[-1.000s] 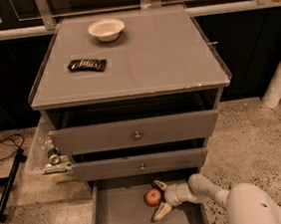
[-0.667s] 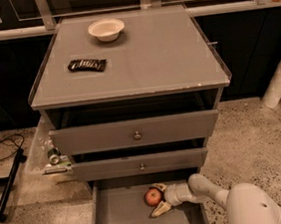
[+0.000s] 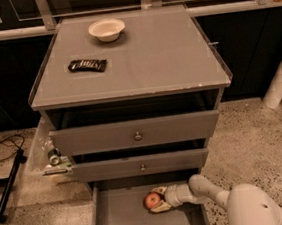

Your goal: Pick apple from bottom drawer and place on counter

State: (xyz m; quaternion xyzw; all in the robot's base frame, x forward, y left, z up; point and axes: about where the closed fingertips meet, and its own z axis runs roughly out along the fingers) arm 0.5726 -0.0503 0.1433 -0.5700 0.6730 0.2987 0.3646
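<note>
The apple (image 3: 151, 200), red with a yellowish patch, lies on the floor of the bottom drawer (image 3: 122, 222), which is pulled out at the foot of the cabinet. My gripper (image 3: 157, 200) reaches in from the right, low in the drawer. Its pale fingers (image 3: 159, 190) stand one behind and one in front of the apple, spread a little wider than it. The apple rests on the drawer floor. The counter (image 3: 160, 57) is the grey cabinet top above.
On the counter stand a white bowl (image 3: 106, 29) at the back left and a dark snack bar (image 3: 88, 65) in front of it. Two knobbed drawers (image 3: 137, 134) are slightly open above the bottom one. A white post (image 3: 281, 82) stands to the right. Clutter (image 3: 53, 159) and a cable lie to the left.
My gripper has stayed in place, while its fingers have closed in around the apple. The apple has barely moved.
</note>
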